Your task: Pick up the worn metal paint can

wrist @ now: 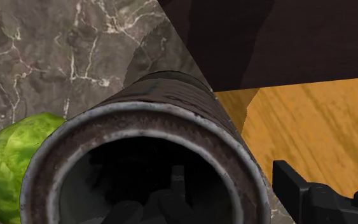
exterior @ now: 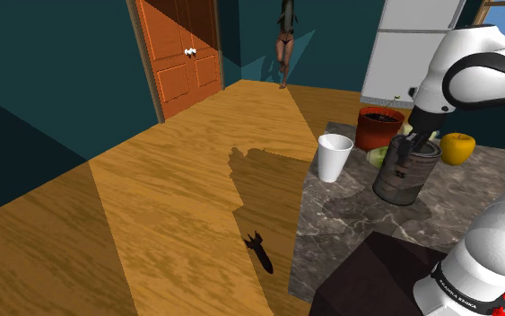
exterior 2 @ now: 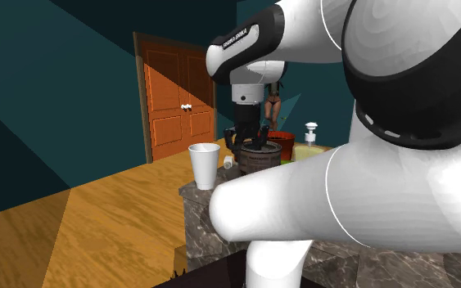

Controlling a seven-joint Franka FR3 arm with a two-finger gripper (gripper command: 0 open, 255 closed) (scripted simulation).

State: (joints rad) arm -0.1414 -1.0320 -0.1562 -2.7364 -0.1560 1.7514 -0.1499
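You have the paint can (exterior: pixel 406 177) standing on the marble desk (exterior: pixel 349 220); in the shoulder view a white cup (exterior: pixel 335 157) stands near it on the left, a red pot (exterior: pixel 380 127) is just behind it, and a yellow fruit (exterior: pixel 457 148) sits near it on the right. A green fruit (wrist: pixel 6 162) lies just beside the can; in the shoulder view the can covers most of it.

The hand (wrist: pixel 234 191) is released and sits at the can's open top. In the wrist view its fingers stand apart across the rim; one finger (wrist: pixel 177 188) reaches down inside the dark mouth, where you can barely make it out; the other finger (wrist: pixel 295 188) is outside the wall; neither visibly presses the wall. The can's side looks dark and rusty, its rim grey; in the wrist view its near edge is cut off.

In the second exterior view the robot's own white arm blocks the right half of the scene; you see the hand (exterior 2: pixel 249 141) at the top of the can (exterior 2: pixel 259 160), but where the fingertips meet the rim is hard to make out.

On the wooden floor (exterior: pixel 152 224), left of the desk in the shoulder view, lies a small dark thing (exterior: pixel 260 252); you cannot tell what it is.
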